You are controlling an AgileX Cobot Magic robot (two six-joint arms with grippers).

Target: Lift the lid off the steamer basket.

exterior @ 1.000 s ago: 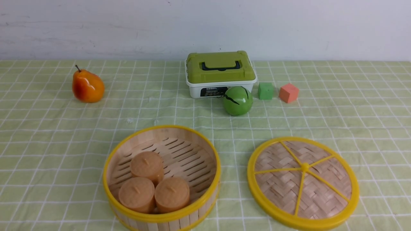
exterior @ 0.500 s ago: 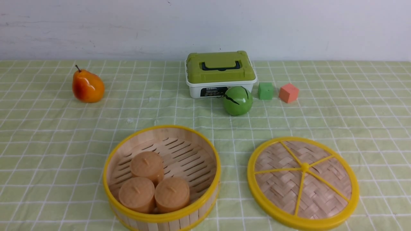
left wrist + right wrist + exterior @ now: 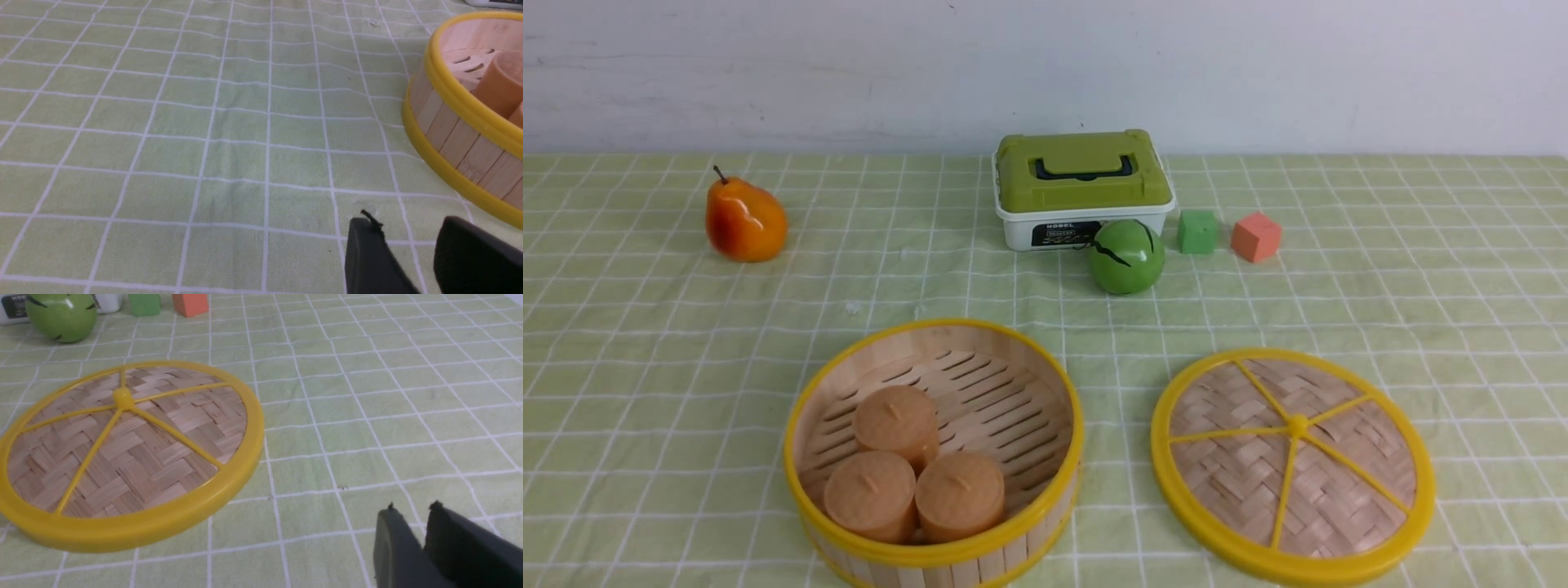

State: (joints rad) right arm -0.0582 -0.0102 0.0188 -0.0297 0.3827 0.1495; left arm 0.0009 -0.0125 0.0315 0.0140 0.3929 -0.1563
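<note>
Lid [image 3: 1293,465]: it's off, operator. You've got it flat on the cloth [image 3: 686,367], spokes up, just right of the basket and not touching it.
Basket [image 3: 934,454]: open at front centre. Look in and you see three tan buns [image 3: 915,465] bunched on the slatted floor, toward the near left.
Right gripper [image 3: 412,516]: it hangs low over bare cloth, clear of the lid. You're holding nothing; the fingers [image 3: 392,543] stand narrow, only a thin slit between the tips.
Left gripper [image 3: 404,232]: low over bare cloth, near the basket wall but apart from it. Your fingers [image 3: 367,253] are parted by a clear gap, and nothing sits in it.
Front view: neither arm shows for you here.
Back row: box [image 3: 1083,188] with green top at centre, green ball [image 3: 1127,256] just in front of its right corner. Whether they touch, you can't tell.
Cubes: green cube [image 3: 1198,231] just right of the box, orange cube [image 3: 1256,237] beside it.
Pear [image 3: 745,220]: far left, well apart from everything else.
</note>
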